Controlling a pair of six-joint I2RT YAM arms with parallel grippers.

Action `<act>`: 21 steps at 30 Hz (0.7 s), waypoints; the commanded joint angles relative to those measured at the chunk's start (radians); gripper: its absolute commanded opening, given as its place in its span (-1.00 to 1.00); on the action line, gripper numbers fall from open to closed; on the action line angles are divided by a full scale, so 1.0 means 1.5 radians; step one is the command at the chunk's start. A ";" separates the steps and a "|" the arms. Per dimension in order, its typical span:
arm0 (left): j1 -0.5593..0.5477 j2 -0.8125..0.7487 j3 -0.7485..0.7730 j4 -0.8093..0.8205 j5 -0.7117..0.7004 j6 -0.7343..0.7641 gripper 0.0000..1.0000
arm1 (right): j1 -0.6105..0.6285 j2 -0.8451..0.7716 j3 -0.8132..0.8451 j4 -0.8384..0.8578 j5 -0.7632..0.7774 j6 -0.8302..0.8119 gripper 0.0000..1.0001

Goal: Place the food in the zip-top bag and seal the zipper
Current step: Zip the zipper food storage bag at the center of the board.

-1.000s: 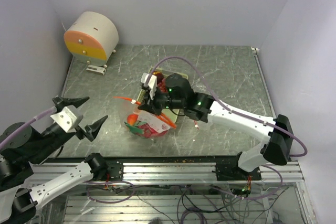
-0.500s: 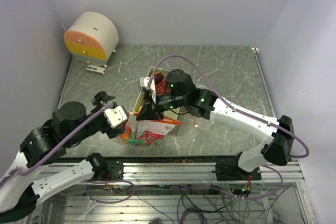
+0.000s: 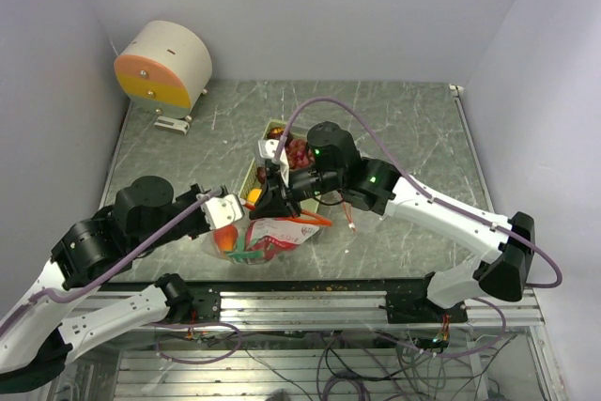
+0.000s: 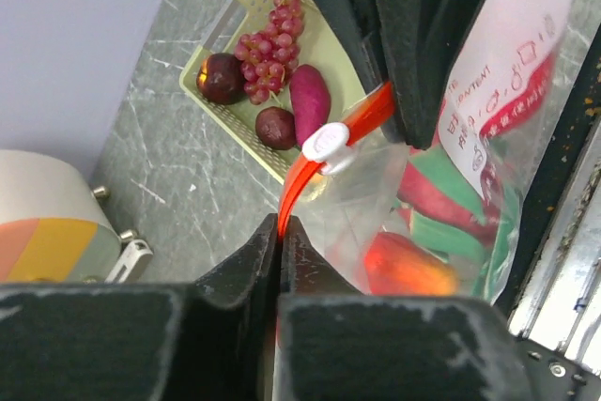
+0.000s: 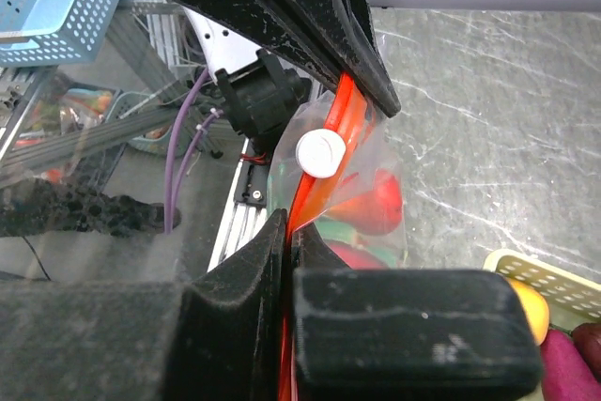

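A clear zip-top bag (image 3: 274, 237) with an orange zipper strip (image 4: 310, 161) and a white slider (image 4: 326, 143) hangs between both grippers. Inside it are a red apple (image 4: 402, 265) and a pink-red dragon fruit with green tips (image 4: 441, 208). My left gripper (image 4: 280, 223) is shut on the zipper strip at the bag's left end, and in the top view the left gripper (image 3: 233, 218) is at that same end. My right gripper (image 5: 288, 223) is shut on the strip just beyond the slider (image 5: 320, 151). Grapes (image 4: 272, 44), a purple sweet potato (image 4: 310, 100) and two dark round fruits (image 4: 223, 77) lie in the pale green tray (image 4: 235, 16). An orange (image 5: 531, 312) lies there too.
A round white, orange and yellow device (image 3: 164, 68) stands at the back left. The tray (image 3: 272, 129) sits just behind the bag, mid-table. Grey walls close the left, back and right. The metal rail (image 3: 310, 302) runs along the near edge.
My left arm swung in from the left with its gripper open and has shut on the bag's zipper strip. The right gripper, holding the bag, rose slightly.
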 commanded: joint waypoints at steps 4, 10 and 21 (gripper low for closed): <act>-0.002 0.015 -0.008 0.019 -0.003 -0.029 -0.86 | -0.003 -0.035 0.000 0.038 0.015 -0.005 -0.91; -0.002 0.007 -0.021 0.046 0.002 -0.064 -0.86 | -0.002 -0.092 -0.060 0.110 0.117 -0.010 0.00; -0.001 0.052 -0.007 0.026 -0.019 -0.115 -0.86 | 0.034 -0.083 -0.073 0.166 0.212 0.015 0.09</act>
